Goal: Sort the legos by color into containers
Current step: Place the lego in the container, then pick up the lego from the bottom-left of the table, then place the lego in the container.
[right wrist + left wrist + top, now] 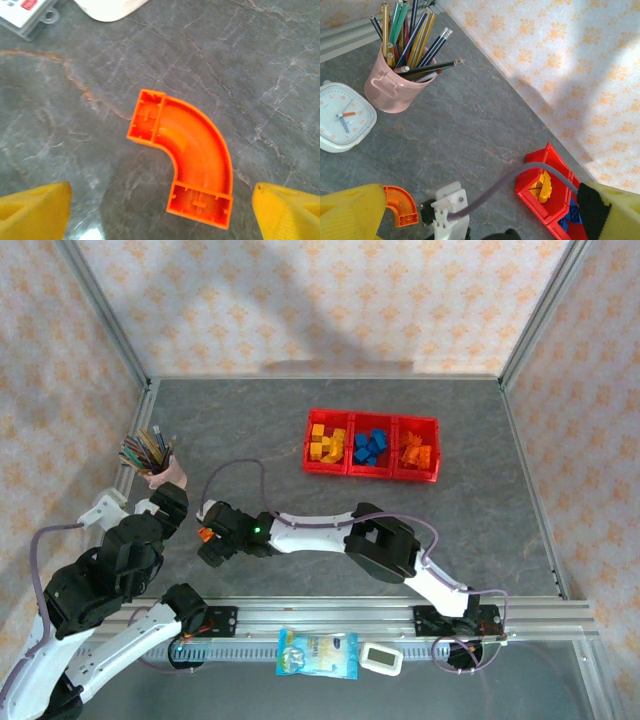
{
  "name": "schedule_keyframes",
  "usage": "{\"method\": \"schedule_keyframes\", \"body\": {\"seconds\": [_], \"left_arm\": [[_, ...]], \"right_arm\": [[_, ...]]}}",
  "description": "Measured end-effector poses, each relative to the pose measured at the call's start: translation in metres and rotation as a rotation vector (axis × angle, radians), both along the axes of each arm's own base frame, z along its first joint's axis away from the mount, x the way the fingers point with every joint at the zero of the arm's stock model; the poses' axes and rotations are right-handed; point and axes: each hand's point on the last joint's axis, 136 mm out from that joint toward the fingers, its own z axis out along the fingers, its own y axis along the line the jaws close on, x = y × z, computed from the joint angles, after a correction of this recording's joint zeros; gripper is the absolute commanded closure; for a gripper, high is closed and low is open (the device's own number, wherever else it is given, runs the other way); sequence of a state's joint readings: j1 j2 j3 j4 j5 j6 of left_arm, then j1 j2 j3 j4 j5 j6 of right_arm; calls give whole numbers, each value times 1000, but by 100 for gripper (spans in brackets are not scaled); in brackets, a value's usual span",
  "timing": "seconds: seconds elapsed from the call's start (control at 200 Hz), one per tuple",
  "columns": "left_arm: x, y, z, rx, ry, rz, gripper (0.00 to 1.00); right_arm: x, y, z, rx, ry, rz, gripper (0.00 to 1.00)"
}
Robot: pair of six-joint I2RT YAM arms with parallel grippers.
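the job is looking close to finished. in the top view the three bright red shallow plastic bins [370, 414], joined in a row, are sitting toward the far side of the grey stone-patterned table [330, 500]. each one is holding a single colour: yellow plastic bricks [326, 443] in the left bin, blue plastic bricks [370, 447] in the middle and orange plastic bricks [417, 450] in the right.

one loose piece is showing. an orange arch-shaped plastic brick [182, 162] is lying flat on the table with its hollow side facing up, well apart from the bins and near the pink cup of coloured pencils [390, 85]. the right arm is reaching across to it, and the right gripper [161, 215] is hovering over the arch with its jaws spread wide, one yellow finger on each side and neither touching the plastic.

the left gripper [485, 220] is also standing wide and carrying nothing, beside the pencil cup and a white square clock [342, 117].

what is remaining, as i am judging it, is closing on the arch, carrying it over and dropping it in with the orange pieces.
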State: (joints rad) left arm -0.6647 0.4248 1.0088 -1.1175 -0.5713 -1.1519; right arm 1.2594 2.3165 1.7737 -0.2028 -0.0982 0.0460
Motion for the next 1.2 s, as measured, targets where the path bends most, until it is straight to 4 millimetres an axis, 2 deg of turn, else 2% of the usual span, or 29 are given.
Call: {"method": "schedule_keyframes", "body": {"seconds": [0.14,0.23,0.435,0.541,0.656,0.726,0.796,0.871,0.951,0.996,1.021,1.086,1.151,1.201], "left_arm": [[0,0,-1,2,2,0,1],[0,0,-2,3,4,1,1],[2,-1,-8,14,14,2,1],[4,-3,-7,13,9,-2,1],[9,-10,-3,15,3,-26,1],[16,-18,0,25,2,-54,1],[27,-32,2,40,7,-96,1],[43,-50,3,60,18,-143,1],[61,-72,1,75,24,-198,1],[72,-84,0,78,21,-228,1],[78,-92,-2,78,22,-248,1],[93,-111,-8,85,28,-292,1],[107,-129,-13,86,34,-335,1],[118,-143,-19,88,44,-363,1]], "right_arm": [[9,-2,-22,-69,-22,-23,21],[13,-3,-21,-85,-41,-32,38],[21,-9,-23,-110,-74,-68,66],[22,-16,-20,-110,-75,-92,72],[19,-51,-4,-119,-48,-137,73],[28,-84,22,-91,-27,-210,72],[50,-125,55,-38,-23,-326,73],[88,-186,91,29,-37,-512,72],[133,-270,120,97,-60,-756,71],[150,-316,126,118,-66,-879,70],[161,-348,129,124,-75,-963,70],[176,-411,128,123,-89,-1121,70],[186,-459,122,94,-86,-1238,70],[193,-483,118,80,-81,-1298,71]]}}
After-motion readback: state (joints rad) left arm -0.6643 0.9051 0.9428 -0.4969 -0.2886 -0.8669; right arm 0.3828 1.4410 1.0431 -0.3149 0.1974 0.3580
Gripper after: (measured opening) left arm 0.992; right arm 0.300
